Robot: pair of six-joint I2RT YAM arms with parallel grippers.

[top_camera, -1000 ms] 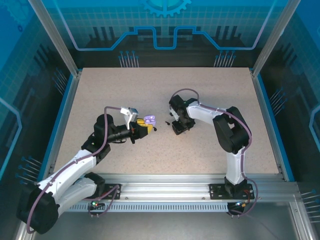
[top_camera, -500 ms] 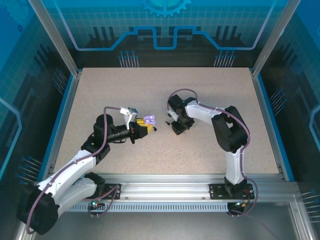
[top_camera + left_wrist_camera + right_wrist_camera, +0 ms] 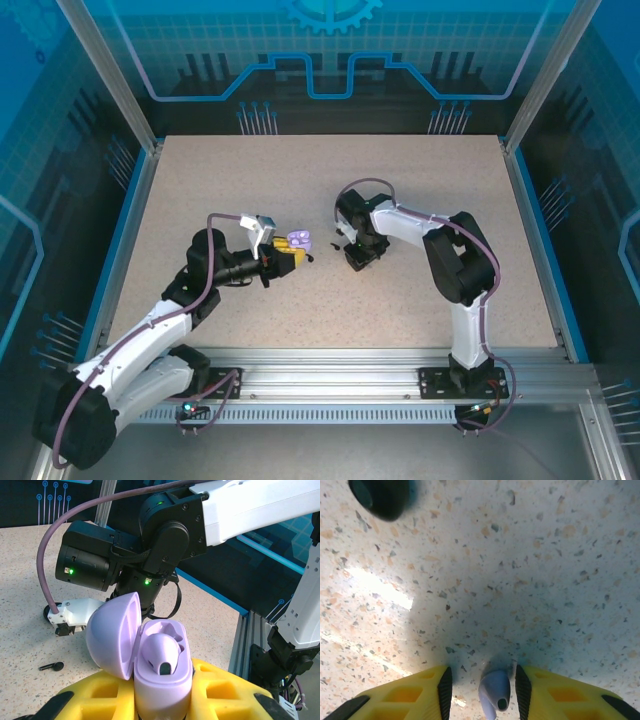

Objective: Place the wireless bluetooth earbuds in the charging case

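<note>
My left gripper [image 3: 162, 702] is shut on a lavender charging case [image 3: 164, 680] and holds it above the table with its lid [image 3: 111, 635] swung open. One lavender earbud [image 3: 161, 652] sits in a slot of the case. From above, the case [image 3: 298, 241] is at the tip of the left gripper [image 3: 286, 256]. My right gripper [image 3: 357, 258] points down at the table just right of it. Its jaws [image 3: 482, 675] stand open around a second lavender earbud [image 3: 496, 692] lying on the table, nearer the right pad [image 3: 521, 690]. A black earbud [image 3: 51, 667] lies on the table below the case.
A dark rounded object [image 3: 382, 497] lies on the table ahead of the right gripper, blurred. Small black pieces [image 3: 312, 257] lie between the two grippers. The right arm's wrist [image 3: 150, 545] hangs close behind the held case. Blue rails [image 3: 530, 240] edge the speckled table.
The right wrist has shifted slightly to the left over the table. The left arm and the case have not moved.
</note>
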